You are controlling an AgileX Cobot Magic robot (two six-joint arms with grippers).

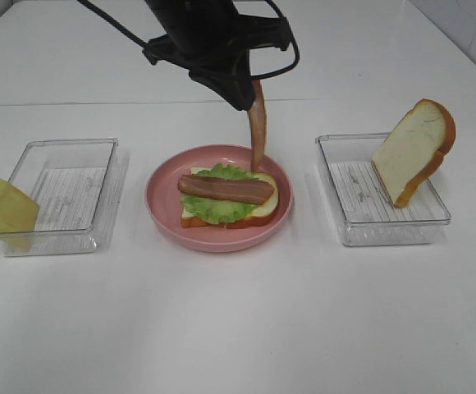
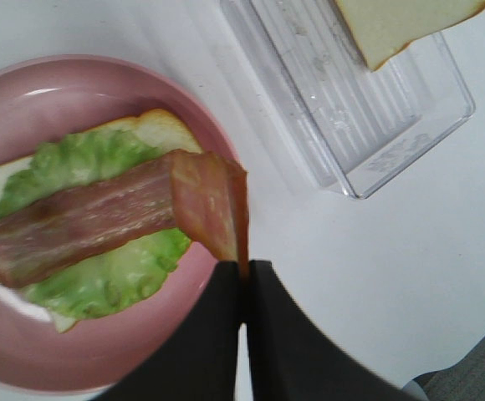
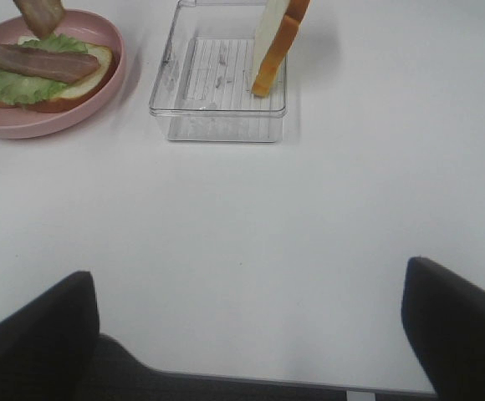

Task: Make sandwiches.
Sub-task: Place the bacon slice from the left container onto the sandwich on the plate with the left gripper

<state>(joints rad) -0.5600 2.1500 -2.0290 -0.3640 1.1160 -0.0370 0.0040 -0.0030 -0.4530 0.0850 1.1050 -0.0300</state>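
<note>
Left gripper (image 2: 245, 266) fingers are pressed together on the upper end of one bacon strip (image 2: 213, 209), which hangs straight down from the jaws. Directly below the jaws sits the pink plate (image 2: 25, 83) with the open sandwich: a bread slice (image 2: 163, 129), lettuce (image 2: 100, 280) and a second bacon strip (image 2: 75, 221) lying flat. The hanging strip's free end is near one end of the flat strip; whether they are touching cannot be told.

Judged step: laying the held strip beside the flat one.

1. Lower until the free end rests on bare lettuce, not on the flat strip.
2. Move the jaws along the bread's long side while descending, so the strip lays down parallel.
3. Part the jaws only when most of the strip is supported. A high release may let it fold or slide onto the plate rim.

Right gripper (image 3: 247, 276) jaws stand wide apart and empty, with bare table between them. Well ahead of them a top bread slice (image 3: 276, 42) leans in a clear tray (image 3: 217, 117). Cheese (image 1: 4, 209) leans against the other tray (image 1: 74, 164).
</note>
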